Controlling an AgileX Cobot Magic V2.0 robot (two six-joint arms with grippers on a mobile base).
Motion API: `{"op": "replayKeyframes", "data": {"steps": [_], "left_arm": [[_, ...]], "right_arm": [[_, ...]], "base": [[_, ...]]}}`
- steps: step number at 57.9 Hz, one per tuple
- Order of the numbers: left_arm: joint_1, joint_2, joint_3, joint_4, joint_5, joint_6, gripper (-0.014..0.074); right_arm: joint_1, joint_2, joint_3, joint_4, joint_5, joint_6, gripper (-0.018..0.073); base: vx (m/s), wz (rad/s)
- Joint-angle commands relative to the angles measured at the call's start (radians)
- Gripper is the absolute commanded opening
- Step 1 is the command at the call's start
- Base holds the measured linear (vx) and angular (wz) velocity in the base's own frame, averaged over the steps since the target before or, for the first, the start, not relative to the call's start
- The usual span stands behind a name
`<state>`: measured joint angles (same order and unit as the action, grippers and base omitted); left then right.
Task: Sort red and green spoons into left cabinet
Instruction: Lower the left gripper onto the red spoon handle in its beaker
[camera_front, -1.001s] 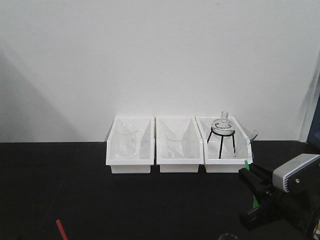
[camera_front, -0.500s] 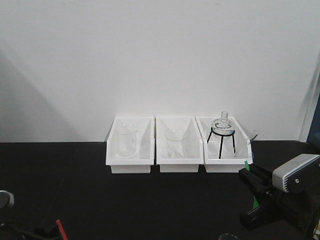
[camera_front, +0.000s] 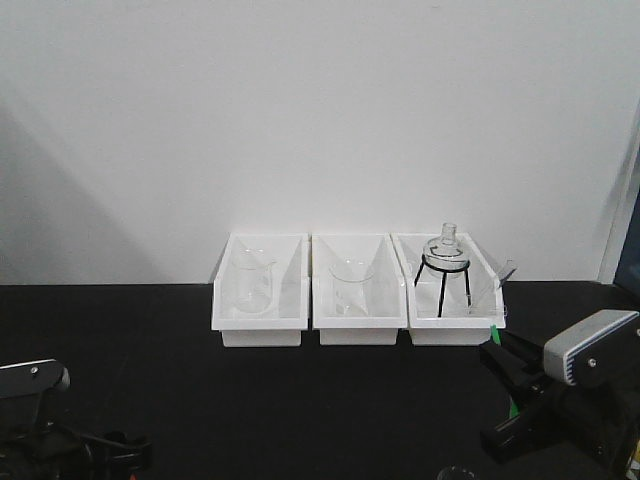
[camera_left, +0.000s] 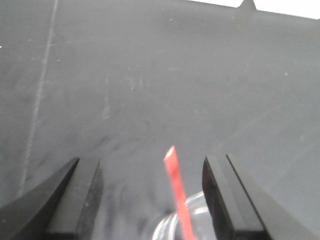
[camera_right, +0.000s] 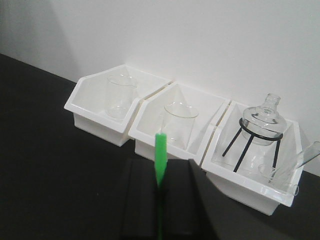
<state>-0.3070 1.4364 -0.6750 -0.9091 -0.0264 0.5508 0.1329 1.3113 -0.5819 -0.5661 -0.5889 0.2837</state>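
Note:
The red spoon's handle (camera_left: 174, 182) stands up out of a clear glass vessel (camera_left: 167, 229) between the open jaws of my left gripper (camera_left: 150, 167); neither jaw touches it. In the front view my left gripper (camera_front: 125, 452) sits low at the bottom left and hides the red spoon. My right gripper (camera_right: 161, 170) is shut on the green spoon (camera_right: 160, 155), whose handle sticks out past the fingertips. In the front view the right gripper (camera_front: 497, 350) holds the green spoon (camera_front: 493, 329) at the right, above the black table. The left cabinet is out of view.
Three white bins stand in a row at the back of the black table: the left bin (camera_front: 258, 335) and the middle bin (camera_front: 360, 335) each hold a glass beaker. The right bin (camera_front: 455, 332) holds a round flask on a black tripod. A white wall rises behind them.
My left arm has come up into the front view at the bottom left and now covers the red spoon tip that showed there. The right gripper with the green spoon has stayed put.

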Motion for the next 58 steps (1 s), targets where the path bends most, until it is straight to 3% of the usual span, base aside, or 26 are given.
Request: {"op": "replayKeyframes", "data": {"steps": [1, 45, 51, 58], "left_arm": [[-0.007, -0.02, -0.041, -0.001, -0.031, -0.009, 0.0533], [-0.007, 0.096, -0.057, 0.0, -0.081, -0.028, 0.0529], [-0.007, 0.096, -0.057, 0.0, -0.074, -0.028, 0.0481], [-0.007, 0.094, -0.057, 0.0, -0.064, -0.028, 0.0337]], "right_arm": [[-0.002, -0.03, -0.026, 0.018, -0.068, -0.007, -0.0006], [-0.002, -0.03, -0.026, 0.02, -0.068, -0.007, -0.0006], [-0.002, -0.03, -0.026, 0.02, -0.068, -0.007, -0.0006], [-0.002, -0.03, -0.026, 0.02, -0.068, -0.007, -0.0006]], "base": [[0.0, 0.0], [0.0, 0.0], [0.0, 0.0], [0.0, 0.0]]}}
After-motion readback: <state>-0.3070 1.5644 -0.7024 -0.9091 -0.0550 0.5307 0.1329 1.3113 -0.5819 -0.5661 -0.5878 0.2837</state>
